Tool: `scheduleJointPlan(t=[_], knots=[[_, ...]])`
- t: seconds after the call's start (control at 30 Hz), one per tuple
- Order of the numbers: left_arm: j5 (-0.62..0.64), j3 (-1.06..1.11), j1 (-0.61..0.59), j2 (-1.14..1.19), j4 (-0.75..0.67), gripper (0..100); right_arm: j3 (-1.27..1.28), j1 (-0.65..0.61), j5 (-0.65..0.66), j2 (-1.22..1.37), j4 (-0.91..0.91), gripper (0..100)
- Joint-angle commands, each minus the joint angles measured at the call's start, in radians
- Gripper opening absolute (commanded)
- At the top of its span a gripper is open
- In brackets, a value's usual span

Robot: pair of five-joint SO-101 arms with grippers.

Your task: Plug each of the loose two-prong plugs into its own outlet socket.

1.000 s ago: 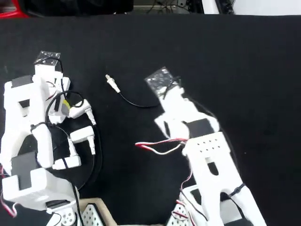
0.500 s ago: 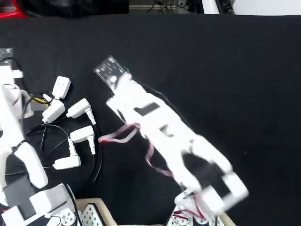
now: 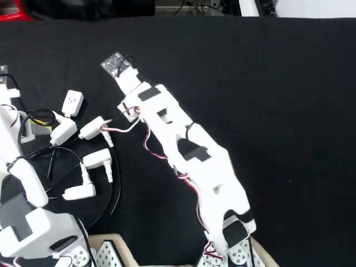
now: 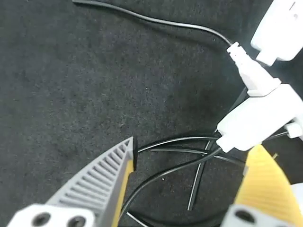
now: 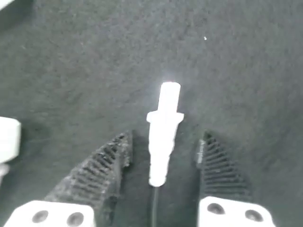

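The right arm (image 3: 189, 147) stretches in a long diagonal from the near edge of the black table (image 3: 278, 83) toward its far left part, with the wrist turned downward. The right gripper (image 5: 165, 137) is open. The small white plug (image 5: 163, 130), on its thin black cable, lies on the table between the two fingers and is not squeezed. The left arm (image 3: 19, 183) stands folded at the left edge. The left gripper (image 4: 189, 151) is also open and holds nothing; it is above loose black cables (image 4: 180, 142), just beside a group of white plastic connectors (image 4: 258, 118).
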Motion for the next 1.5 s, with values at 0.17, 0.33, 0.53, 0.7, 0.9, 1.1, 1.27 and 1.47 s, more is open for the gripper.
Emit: scheduleJointPlan(t=[0.17, 0.33, 0.53, 0.7, 0.9, 1.1, 1.27, 1.47], knots=[[0.005, -0.035, 0.019, 0.003, -0.041, 36, -0.389, 0.023, 0.101, 0.12, 0.341, 1.0], [0.072, -0.038, 0.113, 0.005, -0.107, 36, -0.484, 0.025, 0.091, 0.088, 0.568, 1.1], [0.17, -0.027, 0.259, 0.005, -0.207, 36, -0.498, 0.038, 0.044, -0.07, 0.761, 1.1], [0.212, -0.028, 0.346, 0.071, -0.318, 36, -0.495, 0.051, 0.021, -0.243, 0.957, 1.1], [0.23, -0.058, 0.375, 0.296, -0.508, 36, -0.24, 0.063, 0.025, -0.464, 0.951, 1.1], [0.232, -0.139, 0.38, 0.451, -0.512, 36, 0.217, 0.08, 0.087, -0.773, 0.802, 1.1], [0.224, -0.189, 0.389, 0.473, -0.511, 36, 0.601, 0.107, 0.098, -1.055, 0.657, 1.1], [0.221, -0.214, 0.404, 0.499, -0.517, 36, 0.878, 0.15, 0.094, -1.279, 0.563, 1.1]])
